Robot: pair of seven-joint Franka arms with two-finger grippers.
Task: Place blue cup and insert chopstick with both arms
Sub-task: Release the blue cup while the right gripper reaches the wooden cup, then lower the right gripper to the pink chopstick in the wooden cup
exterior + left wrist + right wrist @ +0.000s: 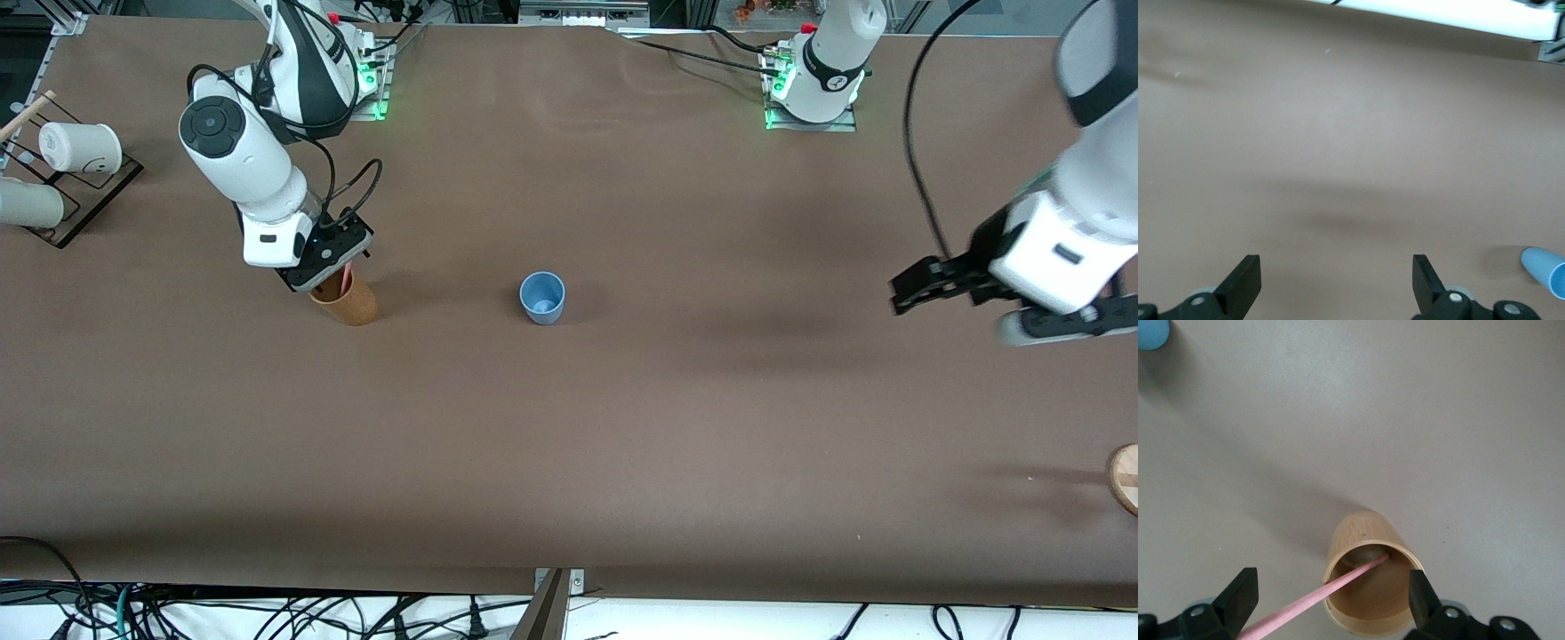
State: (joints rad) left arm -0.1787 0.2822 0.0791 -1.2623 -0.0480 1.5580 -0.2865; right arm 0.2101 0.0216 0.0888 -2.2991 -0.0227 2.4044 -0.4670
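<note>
Right gripper (342, 274) lowered, fingers (1238, 593) spread (left gripper (911, 293) likewise), raised

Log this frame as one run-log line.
right end effector: open, over tan cup, chopstick inside | left end effector: open, moving | blue cup: upright, mid-table

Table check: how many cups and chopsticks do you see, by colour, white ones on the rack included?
Blue cup: 1
Tan cup: 1
White cups on the rack: 2
Pink chopstick, standing in the tan cup: 1
Total: 5

2 white arms (240, 169), grey joints, black cables.
</note>
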